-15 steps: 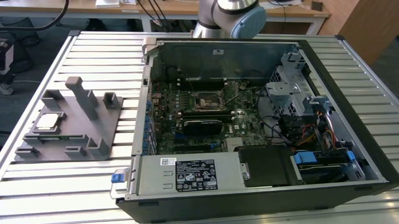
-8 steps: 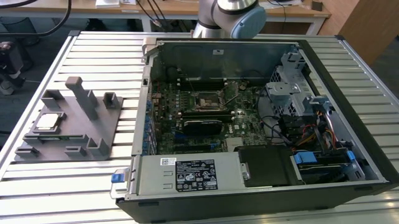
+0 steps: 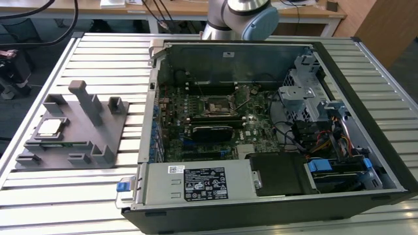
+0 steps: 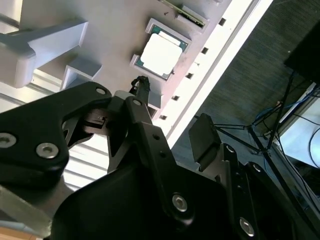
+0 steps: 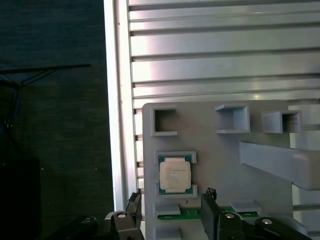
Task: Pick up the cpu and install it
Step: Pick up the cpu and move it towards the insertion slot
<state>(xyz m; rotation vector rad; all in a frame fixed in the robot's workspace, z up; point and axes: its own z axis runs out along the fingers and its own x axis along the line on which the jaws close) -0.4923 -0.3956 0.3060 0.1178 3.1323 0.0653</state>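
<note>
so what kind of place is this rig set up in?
Probably a robotics lab bench for PC assembly trials. An opened computer case sits on a slatted metal table, a grey fixture tray beside it holds the cpu, and wooden desks stand behind.

First wrist view: gripper (image 5: 172, 196) body cut off by picture edge, behind fingers (image 5: 210, 212) near cpu (image 5: 175, 174). Beside cpu, green strip (image 5: 185, 214) partly hidden by fingers. Just past cpu, fixture tray (image 5: 210, 135) cut off. Print on cpu too small to tell. Exterior view: arm (image 3: 245, 17), well apart from cpu, cut off.
</note>
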